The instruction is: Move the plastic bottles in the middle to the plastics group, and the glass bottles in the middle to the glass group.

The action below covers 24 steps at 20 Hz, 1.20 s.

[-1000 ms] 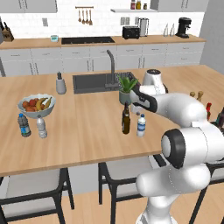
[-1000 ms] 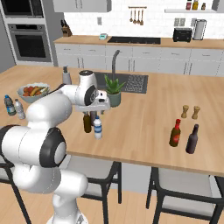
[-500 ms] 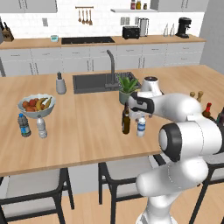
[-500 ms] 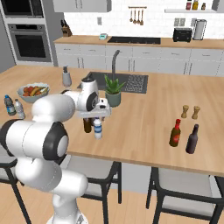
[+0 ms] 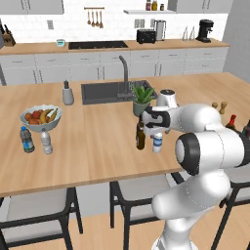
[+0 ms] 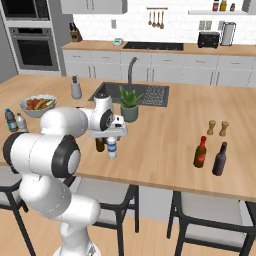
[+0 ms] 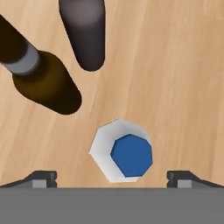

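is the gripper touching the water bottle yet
Apart. In the hand view the water bottle stands between the open gripper fingertips, with bare counter showing on both sides of it.

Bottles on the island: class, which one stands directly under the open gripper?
The small water bottle with the blue label, between the gripper tips; both dark glass bottles stand off to one side.

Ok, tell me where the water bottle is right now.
The water bottle stands mid-counter, in front of the potted plant, just right of a brown bottle in the left base view, directly under the open end effector.
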Tool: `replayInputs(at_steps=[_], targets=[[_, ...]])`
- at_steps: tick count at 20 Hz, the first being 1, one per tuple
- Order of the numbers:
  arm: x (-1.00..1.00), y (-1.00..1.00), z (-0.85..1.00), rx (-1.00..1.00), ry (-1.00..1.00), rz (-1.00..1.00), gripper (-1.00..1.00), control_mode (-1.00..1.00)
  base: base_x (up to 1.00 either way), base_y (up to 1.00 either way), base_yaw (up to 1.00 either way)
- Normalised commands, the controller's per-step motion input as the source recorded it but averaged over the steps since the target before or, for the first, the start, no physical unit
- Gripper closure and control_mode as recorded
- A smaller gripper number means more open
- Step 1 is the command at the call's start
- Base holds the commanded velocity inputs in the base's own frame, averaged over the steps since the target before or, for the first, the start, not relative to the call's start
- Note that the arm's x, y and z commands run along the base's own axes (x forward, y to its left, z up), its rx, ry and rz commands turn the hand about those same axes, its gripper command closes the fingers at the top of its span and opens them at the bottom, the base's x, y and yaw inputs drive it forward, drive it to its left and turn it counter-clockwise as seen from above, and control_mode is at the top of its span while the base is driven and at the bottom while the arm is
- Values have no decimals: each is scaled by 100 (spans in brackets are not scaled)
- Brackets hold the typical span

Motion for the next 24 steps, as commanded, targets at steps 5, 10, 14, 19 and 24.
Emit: replayInputs(at_steps=[5,10,14,19,24], targets=[[19,-3,-1,1,0,0,-100,-100,0,0,0],[0,0,-24,1,0,0,-100,-100,0,0,0],[0,0,-17,1,0,0,-100,-100,0,0,0],[0,0,0,0,0,0,100,-100,0,0,0],[-2,0,0,0,0,0,100,-100,0,0,0]])
